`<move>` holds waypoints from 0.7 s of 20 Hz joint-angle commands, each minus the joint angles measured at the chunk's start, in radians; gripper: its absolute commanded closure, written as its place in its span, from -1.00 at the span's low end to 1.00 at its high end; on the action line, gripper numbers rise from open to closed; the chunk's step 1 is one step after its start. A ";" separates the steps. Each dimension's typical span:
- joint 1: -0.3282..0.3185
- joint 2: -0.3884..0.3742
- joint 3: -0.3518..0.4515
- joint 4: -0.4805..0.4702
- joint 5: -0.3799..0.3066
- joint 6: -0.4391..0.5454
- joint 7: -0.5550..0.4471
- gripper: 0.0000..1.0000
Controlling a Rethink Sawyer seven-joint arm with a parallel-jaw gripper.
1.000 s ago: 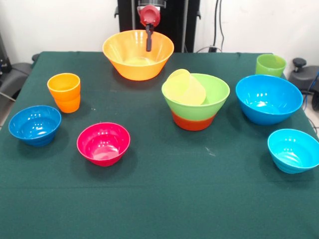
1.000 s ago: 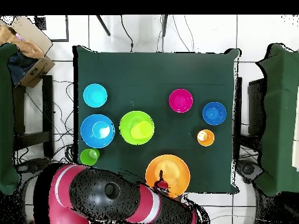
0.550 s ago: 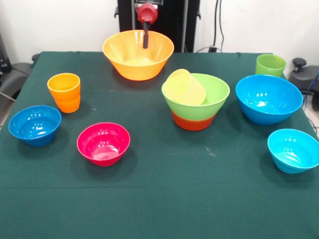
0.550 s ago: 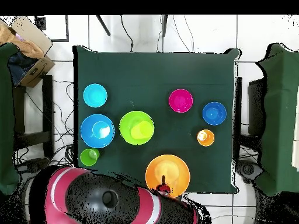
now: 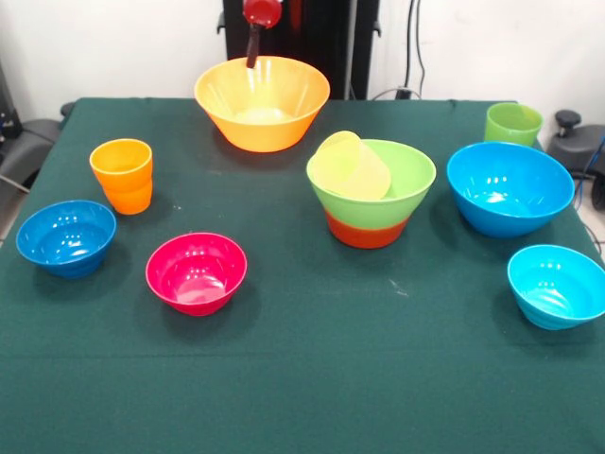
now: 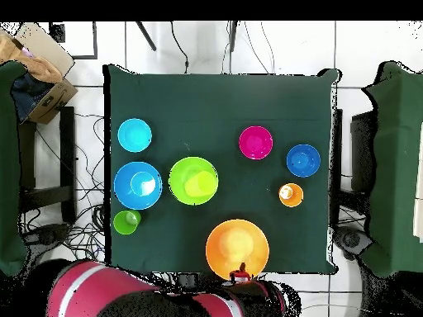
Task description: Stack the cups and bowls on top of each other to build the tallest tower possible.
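The tower stands right of centre: the light green bowl (image 5: pixel 388 184) (image 6: pixel 193 181) sits in the orange-red bowl (image 5: pixel 367 232), and the pale yellow cup (image 5: pixel 352 165) lies tilted inside the green one. Apart on the green cloth are the big yellow-orange bowl (image 5: pixel 262 102) (image 6: pixel 237 248), orange cup (image 5: pixel 122 175), small dark blue bowl (image 5: pixel 65 236), magenta bowl (image 5: pixel 196 272), big blue bowl (image 5: pixel 509 187), cyan bowl (image 5: pixel 556 284) and light green cup (image 5: pixel 512 124). My gripper (image 5: pixel 253 47) (image 6: pixel 240 271) hangs at the far rim of the yellow-orange bowl, holding nothing that shows.
The table (image 5: pixel 312 378) is covered by a dark green cloth. In the overhead view a cardboard box (image 6: pixel 37 66) sits off the table's corner, and cables run over the tiled floor around it.
My gripper has risen and drawn back from over the yellow-orange bowl toward the robot's base. The arm has pulled back in the overhead view. The cups and bowls have not moved.
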 commanded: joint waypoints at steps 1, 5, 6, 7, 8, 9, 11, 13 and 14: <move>-0.040 -0.100 0.235 -0.068 -0.016 0.208 0.179 -1.00; -0.015 -0.045 0.205 -0.084 0.025 0.167 0.177 -1.00; -0.013 -0.039 0.202 -0.086 0.028 0.161 0.177 -1.00; -0.014 -0.039 0.201 -0.086 0.028 0.159 0.177 -1.00; -0.011 -0.037 0.199 -0.085 0.030 0.154 0.177 -1.00; -0.010 -0.033 0.195 -0.086 0.031 0.148 0.177 -1.00; -0.010 -0.023 0.188 -0.087 0.031 0.134 0.176 -1.00; -0.012 -0.022 0.186 -0.083 0.029 0.132 0.176 -1.00; -0.015 -0.025 0.187 -0.080 0.025 0.134 0.176 -1.00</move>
